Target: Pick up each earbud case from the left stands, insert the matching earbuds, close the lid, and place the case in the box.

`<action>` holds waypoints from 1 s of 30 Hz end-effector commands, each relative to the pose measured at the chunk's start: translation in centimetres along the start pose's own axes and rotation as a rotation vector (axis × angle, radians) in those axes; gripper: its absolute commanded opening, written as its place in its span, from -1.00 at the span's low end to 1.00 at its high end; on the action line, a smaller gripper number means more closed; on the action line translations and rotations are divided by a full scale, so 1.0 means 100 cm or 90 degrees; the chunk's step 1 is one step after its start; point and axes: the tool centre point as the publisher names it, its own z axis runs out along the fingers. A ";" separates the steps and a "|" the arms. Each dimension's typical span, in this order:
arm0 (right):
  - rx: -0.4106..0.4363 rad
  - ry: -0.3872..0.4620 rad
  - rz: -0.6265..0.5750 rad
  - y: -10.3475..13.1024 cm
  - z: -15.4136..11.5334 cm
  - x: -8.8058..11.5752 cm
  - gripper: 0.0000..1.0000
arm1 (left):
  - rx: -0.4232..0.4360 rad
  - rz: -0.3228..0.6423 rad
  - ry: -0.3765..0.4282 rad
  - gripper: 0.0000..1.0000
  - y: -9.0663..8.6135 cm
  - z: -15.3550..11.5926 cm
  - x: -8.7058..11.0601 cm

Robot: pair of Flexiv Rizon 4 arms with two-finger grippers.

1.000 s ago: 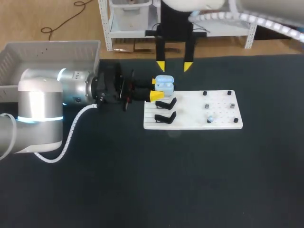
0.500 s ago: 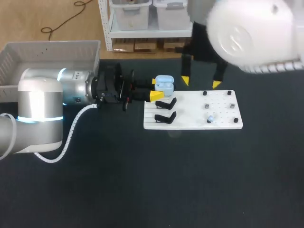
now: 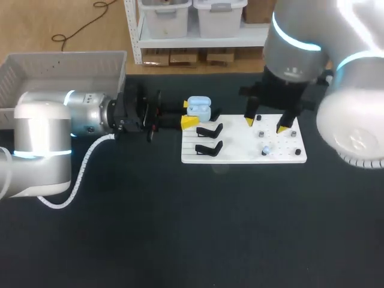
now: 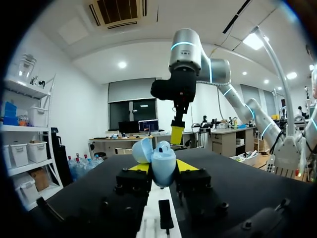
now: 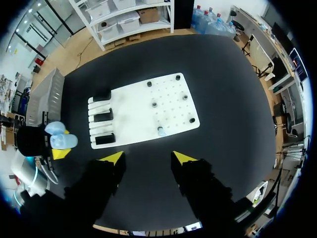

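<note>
The earbud case [image 3: 198,110] is light blue with its lid tipped open, and it sits clamped between the two yellow tips of your left gripper [image 3: 191,113], one tip on each side of it. In the head view it hangs above the black table [image 3: 180,228], just beside the rear left corner of the white board [image 3: 237,144]. From the left wrist, the earbud case [image 4: 162,163] fills the gap in your left gripper [image 4: 162,166], with the lid leaning to one side.

Your right gripper [image 3: 264,125] hangs over the pegged half of the board with its fingers well apart and nothing between them. In its own wrist view, the right gripper [image 5: 147,158] looks down on the white board [image 5: 133,106], where three black stands [image 5: 103,116] line the end nearest the earbud case [image 5: 59,140]. A small light blue earbud [image 3: 264,149] rests among the dark pegs [image 3: 262,133], near the board's front edge. The gray box [image 3: 60,72] stands at the table's rear left corner, behind your left arm.
</note>
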 end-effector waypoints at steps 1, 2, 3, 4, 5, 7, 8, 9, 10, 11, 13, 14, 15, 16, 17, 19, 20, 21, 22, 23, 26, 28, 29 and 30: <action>0.006 -0.047 0.004 -0.004 0.020 0.003 0.18 | -0.011 0.002 0.000 -1.00 -0.008 -0.006 -0.002; 0.008 -0.042 0.008 -0.007 0.023 0.003 0.18 | -0.011 0.003 -0.001 -1.00 -0.008 -0.006 -0.002; 0.010 -0.040 0.011 -0.008 0.026 0.003 0.18 | -0.011 0.004 -0.001 -1.00 -0.008 -0.007 -0.003; 0.013 -0.037 0.015 -0.010 0.030 0.003 0.14 | -0.010 0.005 -0.001 -1.00 -0.008 -0.007 -0.003; 0.016 -0.035 0.019 -0.011 0.033 0.004 0.11 | -0.010 0.007 -0.001 -1.00 -0.008 -0.006 -0.003; 0.023 -0.032 0.024 -0.012 0.039 0.005 0.08 | -0.010 0.007 -0.001 -1.00 -0.008 -0.006 -0.003; 0.026 -0.028 0.031 -0.012 0.042 0.005 0.07 | -0.010 0.007 -0.001 -1.00 -0.008 -0.006 -0.003; 0.027 -0.024 0.036 -0.013 0.046 0.006 0.06 | -0.010 0.007 -0.001 -1.00 -0.008 -0.006 -0.003; 0.028 -0.024 0.038 -0.013 0.050 0.006 0.04 | -0.010 0.007 -0.001 -1.00 -0.008 -0.006 -0.003; 0.030 -0.022 0.042 -0.014 0.054 0.006 0.00 | -0.010 0.007 -0.001 -1.00 -0.008 -0.006 -0.003; 0.031 -0.022 0.049 -0.014 0.061 0.006 -0.01 | -0.010 0.007 -0.001 -1.00 -0.008 -0.006 -0.003; 0.035 -0.021 0.052 -0.014 0.065 0.006 -0.02 | -0.010 0.007 -0.001 -1.00 -0.008 -0.006 -0.003; 0.033 -0.021 0.056 -0.015 0.068 0.005 -0.03 | -0.010 0.007 -0.001 -1.00 -0.008 -0.006 -0.003; 0.032 -0.022 0.058 -0.015 0.070 0.005 -0.04 | -0.010 0.007 -0.001 -1.00 -0.008 -0.006 -0.003; 0.038 -0.022 0.064 -0.016 0.074 0.005 -0.04 | -0.010 0.007 -0.001 -1.00 -0.008 -0.006 -0.003; 0.031 -0.023 0.081 -0.018 0.078 0.004 -0.04 | -0.010 0.007 -0.001 -1.00 -0.008 -0.006 -0.003; 0.031 -0.021 0.085 -0.019 0.081 0.003 -0.04 | -0.010 0.007 -0.001 -1.00 -0.008 -0.006 -0.003; 0.031 -0.022 0.085 -0.019 0.084 0.003 -0.04 | -0.010 0.007 -0.001 -1.00 -0.008 -0.006 -0.003; 0.031 -0.022 0.087 -0.020 0.086 0.004 -0.05 | -0.010 0.007 -0.001 -1.00 -0.008 -0.006 -0.003; 0.030 -0.023 0.090 -0.020 0.089 0.004 -0.07 | -0.010 0.007 -0.001 -1.00 -0.008 -0.006 -0.003; 0.029 -0.027 0.101 -0.023 0.095 0.004 -0.11 | -0.010 0.007 -0.001 -1.00 -0.008 -0.006 -0.003; 0.025 -0.029 0.108 -0.025 0.097 0.004 -0.13 | -0.010 0.007 -0.001 -1.00 -0.008 -0.006 -0.003; 0.023 -0.031 0.112 -0.026 0.098 0.003 -0.14 | -0.010 0.007 -0.001 -1.00 -0.008 -0.006 -0.003; 0.021 -0.035 0.115 -0.027 0.099 0.003 -0.15 | -0.010 0.007 -0.001 -1.00 -0.008 -0.006 -0.003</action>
